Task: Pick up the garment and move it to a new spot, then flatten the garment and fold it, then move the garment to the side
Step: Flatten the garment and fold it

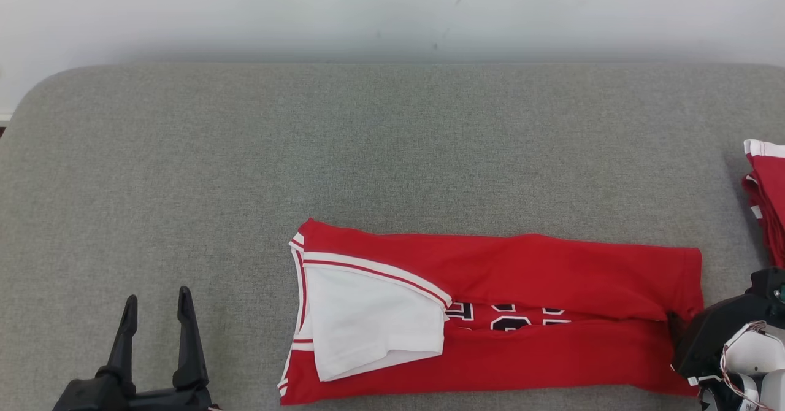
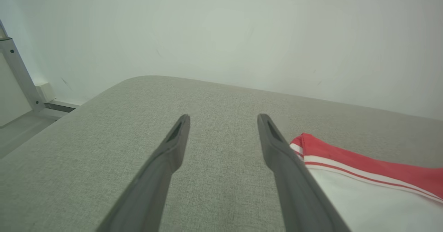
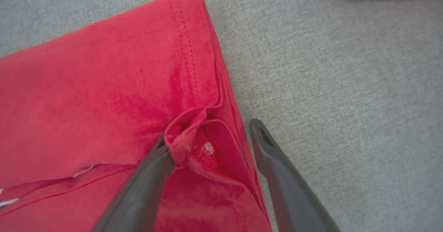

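Presently: red garment (image 1: 503, 288), folded to a long strip, on the grey cushion (image 1: 392, 153). Right gripper (image 3: 207, 135), fingers apart, straddles its hem, likely to pinch and pull it outward; left gripper (image 1: 157, 297), likewise spread, idles beside the collar end.

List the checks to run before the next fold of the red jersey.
1. Is the right gripper open: ok.
2. Edge of the jersey between its fingers: ok.
3. The hem flat there: not ok, it is bunched.
4. Is the left gripper open and off the jersey: ok.
5. Hidden layers aligned: cannot tell.
6. The other red garment apart from the jersey: ok.
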Robot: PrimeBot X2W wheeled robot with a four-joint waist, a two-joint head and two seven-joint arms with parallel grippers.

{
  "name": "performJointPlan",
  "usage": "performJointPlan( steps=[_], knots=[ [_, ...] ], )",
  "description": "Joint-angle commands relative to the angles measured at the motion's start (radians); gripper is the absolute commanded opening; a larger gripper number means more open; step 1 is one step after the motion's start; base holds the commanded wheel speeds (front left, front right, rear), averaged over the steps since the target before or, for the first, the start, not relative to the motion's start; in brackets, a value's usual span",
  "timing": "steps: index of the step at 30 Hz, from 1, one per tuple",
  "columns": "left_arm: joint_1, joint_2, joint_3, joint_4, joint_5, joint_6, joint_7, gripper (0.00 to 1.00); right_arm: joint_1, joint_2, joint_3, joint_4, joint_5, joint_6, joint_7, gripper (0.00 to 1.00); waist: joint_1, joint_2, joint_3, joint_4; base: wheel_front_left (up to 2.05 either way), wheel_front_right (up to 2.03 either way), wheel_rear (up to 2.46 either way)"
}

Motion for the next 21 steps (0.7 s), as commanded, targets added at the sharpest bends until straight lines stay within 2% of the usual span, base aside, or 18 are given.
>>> performJointPlan(
  steps=[1,4,5,6,7,8,21],
  knots=[
    [0.01,-0.003,0.004,0.002,0.01,-0.002,-0.003,1.0,0.016,0.007,0.006,0.016,0.007,-0.002,0.014,1.0,0.0,0.0,-0.001,0.0,0.0,0.0,0.0],
    [0.012,-0.011,0.013,0.009,0.018,-0.011,-0.003,1.0,0.017,0.009,0.024,0.032,0.017,-0.002,0.038,1.0,0.0,0.0,-0.004,-0.001,0.0,0.0,0.0],
    [0.012,-0.012,0.017,0.011,0.022,-0.016,-0.003,1.0,0.016,0.009,0.028,0.034,0.02,-0.002,0.042,0.88,0.0,0.0,-0.005,-0.002,0.0,0.0,0.0],
    [0.011,-0.014,0.018,0.014,0.025,-0.02,-0.003,1.0,0.011,0.009,0.028,0.035,0.022,-0.002,0.045,0.4,0.0,0.0,-0.005,-0.002,0.0,0.0,0.0],
    [0.01,-0.016,0.019,0.017,0.028,-0.022,-0.003,1.0,0.007,0.009,0.029,0.033,0.019,-0.002,0.041,0.14,0.0,0.0,-0.006,-0.002,0.0,0.0,0.0],
    [0.008,-0.018,0.02,0.02,0.029,-0.027,-0.003,1.0,0.004,0.009,0.029,0.032,0.016,-0.002,0.036,0.0,0.0,0.0,-0.006,-0.002,0.0,0.0,0.0],
    [-0.016,-0.03,0.043,0.044,0.053,-0.053,-0.003,1.0,-0.046,0.003,-0.053,-0.028,-0.061,-0.002,-0.097,0.0,0.0,0.0,-0.005,0.0,0.0,0.0,0.0]
  ],
)
